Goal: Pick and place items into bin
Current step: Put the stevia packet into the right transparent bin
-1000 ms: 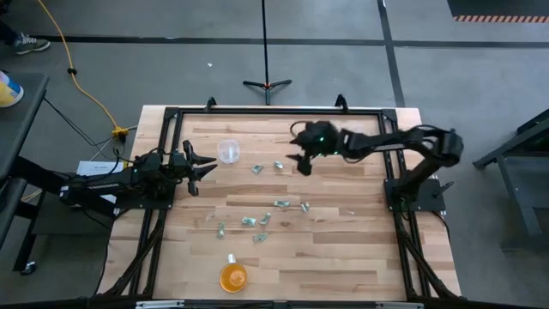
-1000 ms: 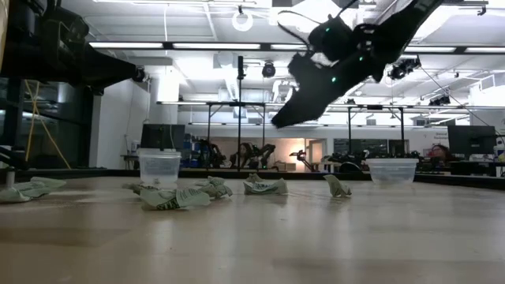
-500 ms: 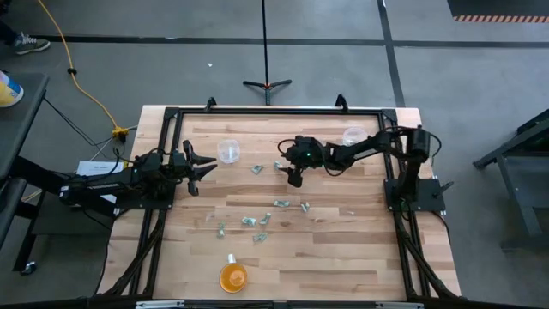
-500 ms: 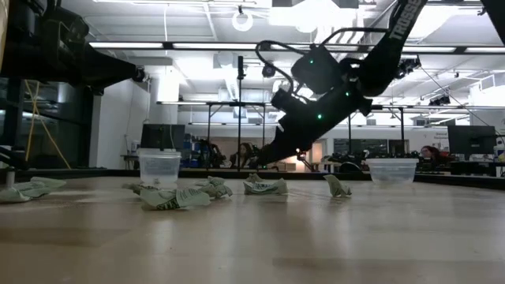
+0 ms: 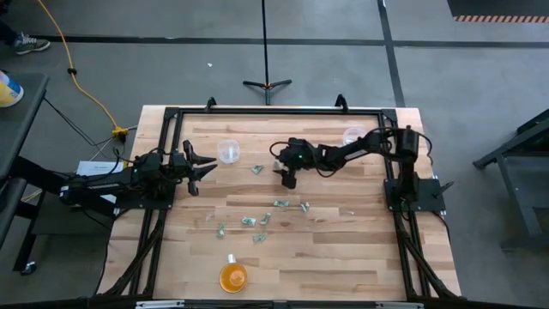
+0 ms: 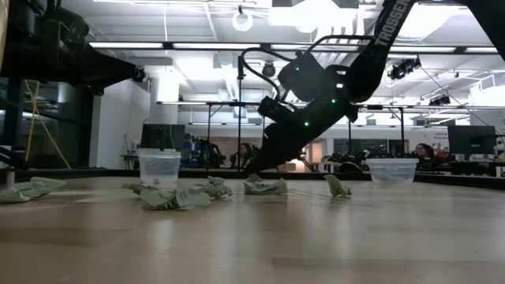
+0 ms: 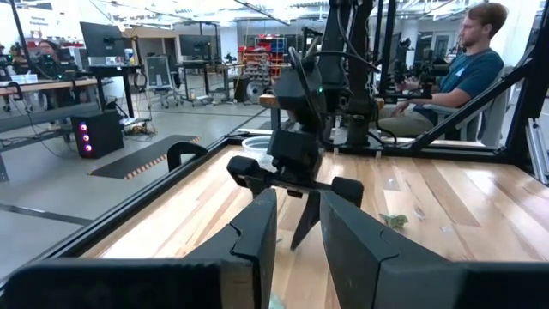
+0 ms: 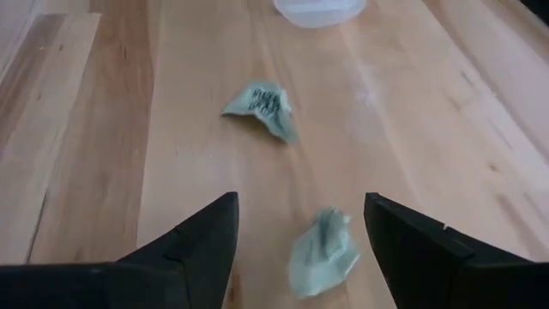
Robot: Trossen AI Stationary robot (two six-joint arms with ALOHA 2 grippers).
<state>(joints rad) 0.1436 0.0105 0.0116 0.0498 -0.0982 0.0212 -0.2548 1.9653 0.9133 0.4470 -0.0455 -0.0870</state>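
Task barely begun: approx. a dozen items (image 5: 257, 221) lie loose on the table (image 5: 343, 257), centre to 7 o'clock; right hand (image 5: 288, 180) released, empty, straddling one; left hand (image 5: 204, 168) released, waiting at 9 o'clock.

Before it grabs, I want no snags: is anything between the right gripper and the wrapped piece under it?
Nothing visible. The right gripper is open, and the green piece lies on bare table between its fingers. Another piece lies farther ahead, clear.
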